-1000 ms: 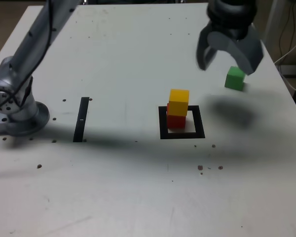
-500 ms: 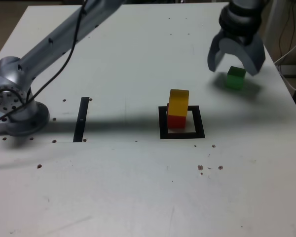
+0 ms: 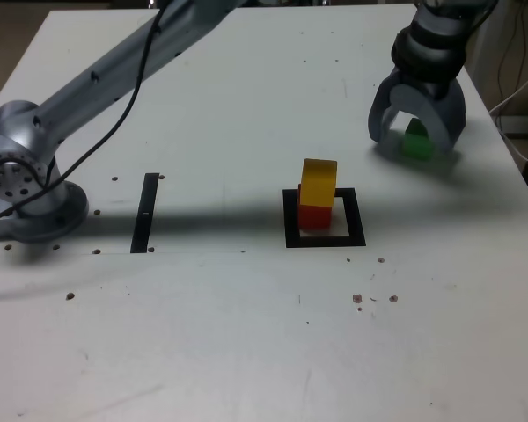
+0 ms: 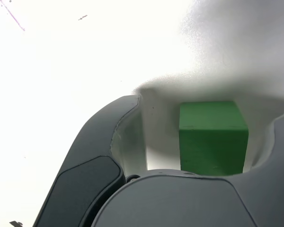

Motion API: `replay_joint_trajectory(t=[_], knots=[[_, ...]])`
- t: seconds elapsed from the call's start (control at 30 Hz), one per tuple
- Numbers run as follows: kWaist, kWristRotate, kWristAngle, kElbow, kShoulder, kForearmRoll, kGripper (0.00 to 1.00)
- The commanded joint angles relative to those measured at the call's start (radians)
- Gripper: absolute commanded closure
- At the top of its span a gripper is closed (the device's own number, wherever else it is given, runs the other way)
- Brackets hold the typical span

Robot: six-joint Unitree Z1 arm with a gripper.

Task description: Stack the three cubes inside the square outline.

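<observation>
**Jaws astride the green cube**

My gripper point(image 3: 417, 141) is down at the table point(image 3: 246, 334), at the far right corner as the exterior view shows it, with its two curved fingers point(image 3: 385, 119) standing either side of the green cube point(image 3: 415, 142). The jaws are spread wider than the block. In the wrist view the green cube point(image 4: 213, 137) sits between my fingers point(image 4: 99, 165), with a strip of bare table between it and the finger on one side and the other finger just beside it; I cannot tell whether that one touches. The cube rests flat on the table, so I am around it and not lifting it.

Away from my hand, nearer the camera and toward the exterior view's left, lies the square outline point(image 3: 289, 220), a thick black border with a pale centre. Inside it stands the red cube point(image 3: 313, 214), and the yellow cube point(image 3: 319, 182) sits on top of it, a two-high stack, upright, placed toward the far left of the square as the exterior view shows it. The green cube is well apart from that stack.

Farther from my hand, beyond the square toward the exterior view's left, a narrow black strip point(image 3: 145, 213) lies on the table, and past it is my base point(image 3: 26, 198), from which my arm point(image 3: 132, 66) reaches across the table to the gripper.
</observation>
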Motion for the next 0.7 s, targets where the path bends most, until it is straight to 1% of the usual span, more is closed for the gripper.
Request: replay_joint_trajectory(t=[0.0, 0.07, 0.13, 0.3, 0.4, 0.5, 0.57, 0.67], knots=[[-0.002, -0.017, -0.001, 0.0, -0.004, 0.008, 0.42], [-0.002, -0.028, -0.004, 0.001, -0.004, 0.008, 0.54], [-0.002, -0.035, -0.014, 0.001, -0.003, 0.007, 0.63], [-0.002, -0.038, -0.056, 0.0, -0.003, 0.007, 0.77], [-0.002, -0.036, -0.089, -0.003, -0.003, 0.006, 0.83], [-0.002, -0.034, -0.111, -0.002, -0.005, 0.008, 0.85], [-0.002, -0.033, -0.118, -0.002, -0.006, 0.01, 0.87], [-0.002, -0.033, -0.119, -0.001, -0.006, 0.011, 0.88]])
